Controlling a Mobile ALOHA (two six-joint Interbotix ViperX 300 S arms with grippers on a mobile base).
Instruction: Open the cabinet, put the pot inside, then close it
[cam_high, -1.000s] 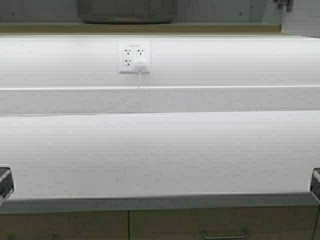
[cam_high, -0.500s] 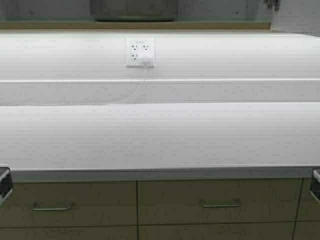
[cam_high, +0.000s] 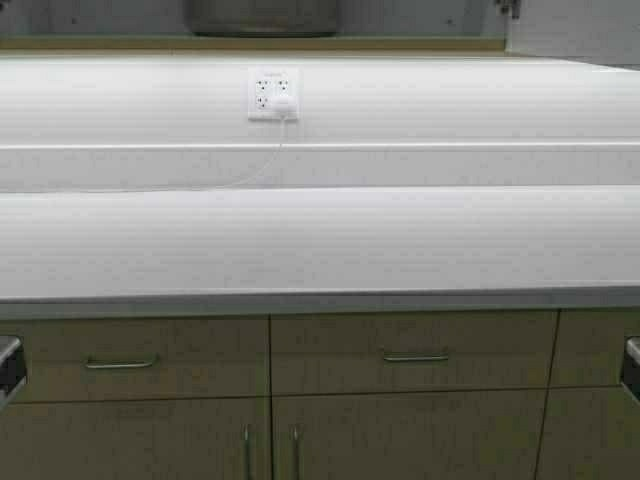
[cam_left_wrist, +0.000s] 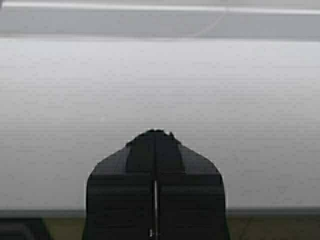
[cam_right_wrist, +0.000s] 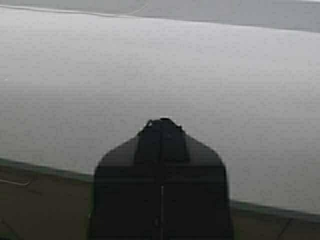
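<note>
The pot's (cam_high: 262, 16) grey lower body shows at the top edge of the high view, standing inside the cabinet (cam_high: 400, 43), of which the tan bottom edge and a strip of grey interior show. An open cabinet door shows at the top right. My left gripper (cam_left_wrist: 155, 134) is shut with nothing in it, held low in front of the white counter. My right gripper (cam_right_wrist: 161, 121) is likewise shut and empty over the counter's front edge. Both arms sit at the lower corners of the high view, far below the pot.
A white counter (cam_high: 320, 240) spans the view, with a wall outlet (cam_high: 272, 95) and a thin white cable (cam_high: 240, 180) behind it. Below it are drawers with horizontal handles (cam_high: 415, 356) and floor-level doors with vertical handles (cam_high: 296, 450).
The robot has backed away from the counter: the counter edge moved up in the high view, and the drawers and lower doors came into sight. Both grippers stayed shut.
</note>
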